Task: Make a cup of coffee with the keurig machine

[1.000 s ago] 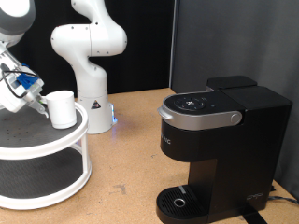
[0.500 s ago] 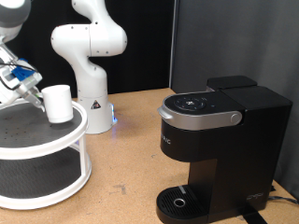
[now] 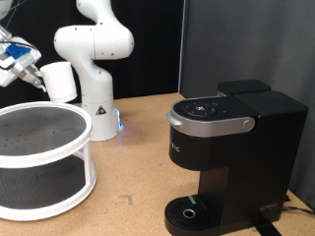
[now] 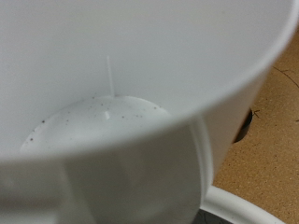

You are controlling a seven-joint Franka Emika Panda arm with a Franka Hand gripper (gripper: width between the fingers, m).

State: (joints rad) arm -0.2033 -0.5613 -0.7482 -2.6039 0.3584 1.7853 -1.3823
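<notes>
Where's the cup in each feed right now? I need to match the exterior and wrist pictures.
Exterior view: the cup is at upper left, in the air above the white two-tier stand, held by the hand.
Wrist view: the cup fills nearly the whole picture, seen from above into its inside.
Shared landmark: the stand's white rim, over the brown table.

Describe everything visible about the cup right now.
The cup is plain white, cylindrical and upright, held in the air by the gripper above the white two-tier round stand, at the exterior view's upper left. The wrist view looks into its open mouth: the inside is white, with dark specks on the bottom. Its handle is not visible.
</notes>
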